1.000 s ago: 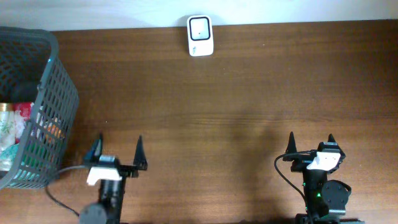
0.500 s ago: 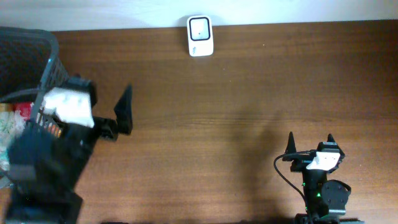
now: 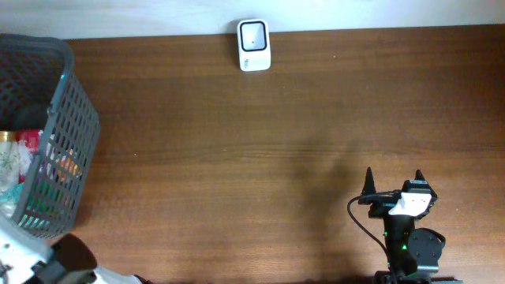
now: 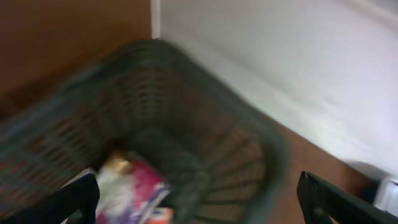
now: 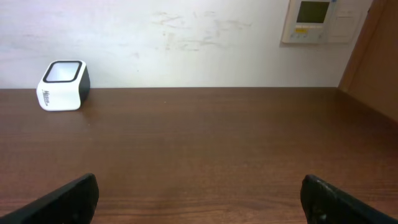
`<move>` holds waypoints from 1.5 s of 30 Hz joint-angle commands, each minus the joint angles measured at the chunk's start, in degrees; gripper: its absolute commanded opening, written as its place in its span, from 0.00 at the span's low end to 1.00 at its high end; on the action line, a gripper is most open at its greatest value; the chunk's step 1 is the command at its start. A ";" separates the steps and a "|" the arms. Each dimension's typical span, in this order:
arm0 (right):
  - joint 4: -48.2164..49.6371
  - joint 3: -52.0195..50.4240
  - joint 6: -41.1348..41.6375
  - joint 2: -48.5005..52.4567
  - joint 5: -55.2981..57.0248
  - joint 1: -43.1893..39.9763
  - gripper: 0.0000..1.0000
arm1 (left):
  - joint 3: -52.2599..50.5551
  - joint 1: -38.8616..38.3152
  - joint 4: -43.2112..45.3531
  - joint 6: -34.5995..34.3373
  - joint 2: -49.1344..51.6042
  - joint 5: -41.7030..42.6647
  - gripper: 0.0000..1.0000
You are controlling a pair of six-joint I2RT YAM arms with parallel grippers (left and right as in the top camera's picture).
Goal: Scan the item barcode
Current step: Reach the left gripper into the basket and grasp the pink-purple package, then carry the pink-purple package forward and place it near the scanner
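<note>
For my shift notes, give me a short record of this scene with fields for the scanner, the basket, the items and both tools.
scanner: white barcode scanner, at the far edge of the brown table, near its middle
basket: dark grey mesh basket, on the left side
items: colourful packages inside the basket, none out on the wood
left tool: open, empty, facing into the basket, view blurred
right tool: open, empty, at the near edge on the right

Brown wooden table (image 3: 276, 134), 1 white scanner (image 3: 254, 46) at its far edge, 1 grey basket (image 3: 71, 142) at left.
</note>
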 commanded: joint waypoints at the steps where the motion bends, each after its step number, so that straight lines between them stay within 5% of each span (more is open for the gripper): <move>1: -0.11 -0.50 0.42 -0.39 0.09 0.35 0.99 | 0.33 0.72 -2.82 5.20 2.95 -8.63 0.99; 6: -0.11 -0.50 0.42 -0.39 0.09 0.35 0.99 | -13.25 -2.03 0.61 3.87 12.26 -22.34 0.88; 15: -0.11 -0.50 0.42 -0.39 0.07 0.35 0.99 | -20.92 -7.26 5.05 3.74 28.20 -23.98 0.77; 16: -0.11 -0.50 0.42 -0.39 0.07 0.35 0.99 | -21.00 -7.37 4.66 3.76 29.68 -24.39 0.71; 17: -0.11 -0.50 0.42 -0.39 0.09 0.35 0.99 | -21.00 -7.02 4.33 3.74 30.64 -24.57 0.48; 18: -0.11 -0.50 0.42 -0.39 0.09 0.35 0.99 | -21.00 -6.71 4.11 3.74 30.67 -24.65 0.35; 19: -0.11 -0.50 0.42 -0.39 0.07 0.35 0.99 | -20.33 -6.71 3.10 3.72 30.49 -25.73 0.03; 20: -0.11 -0.50 0.42 -0.39 0.09 0.35 0.99 | -18.27 -6.73 1.27 3.56 30.34 -25.62 0.00; 22: -0.11 -0.50 0.42 -0.37 0.09 0.35 0.99 | -13.38 -6.73 -1.51 -0.35 29.05 -24.50 0.00; 27: -0.11 -0.50 0.42 -0.37 0.07 0.35 0.99 | 6.47 -6.73 -3.37 -0.92 18.71 -2.16 0.00; 29: -0.11 -0.50 0.42 -0.37 0.09 0.35 0.99 | 11.50 -6.73 -3.17 -1.88 14.16 -1.46 0.00; 37: -0.11 -0.50 0.42 -0.39 0.09 0.35 0.99 | 12.52 -9.20 2.47 -5.20 -7.48 25.31 0.00; 45: -0.11 -0.50 0.42 -0.37 0.07 0.35 0.99 | 7.61 -47.34 -4.52 5.22 -6.86 17.86 0.00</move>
